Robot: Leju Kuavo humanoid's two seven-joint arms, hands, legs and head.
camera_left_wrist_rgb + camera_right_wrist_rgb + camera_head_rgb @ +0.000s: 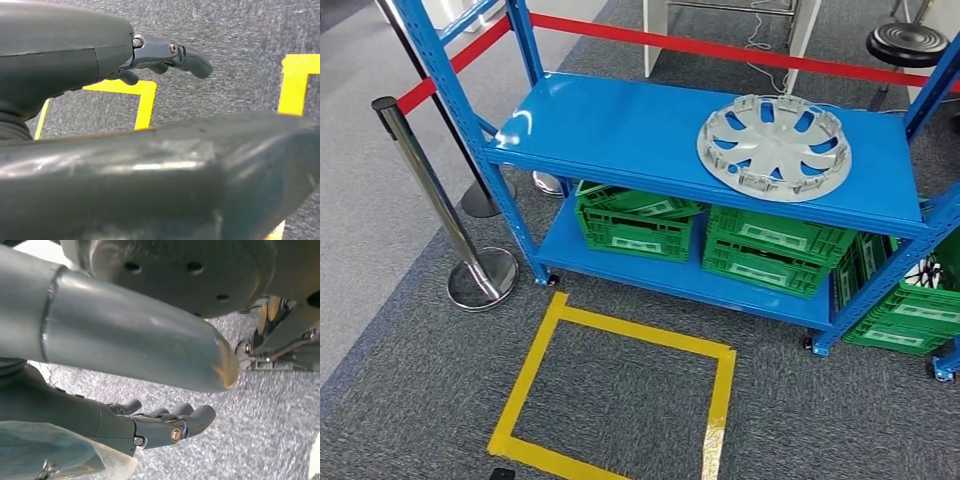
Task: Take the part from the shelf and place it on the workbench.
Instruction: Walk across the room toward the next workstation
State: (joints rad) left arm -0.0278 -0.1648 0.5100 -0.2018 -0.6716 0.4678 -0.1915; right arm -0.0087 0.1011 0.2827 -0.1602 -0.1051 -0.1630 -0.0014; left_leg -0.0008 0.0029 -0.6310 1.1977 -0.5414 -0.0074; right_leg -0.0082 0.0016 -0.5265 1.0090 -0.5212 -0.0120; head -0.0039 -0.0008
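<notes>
Progress: none yet, by my judgement. Part — a silver wheel cover (773, 147) — lies flat on the right side of the blue shelf's (622, 130) upper deck, untouched. My left robot hand (166, 57) and right robot hand (166, 422) hang over grey carpet, fingers loosely extended, holding nothing. Left to do — approach, grasp, carry to the worktop.
</notes>
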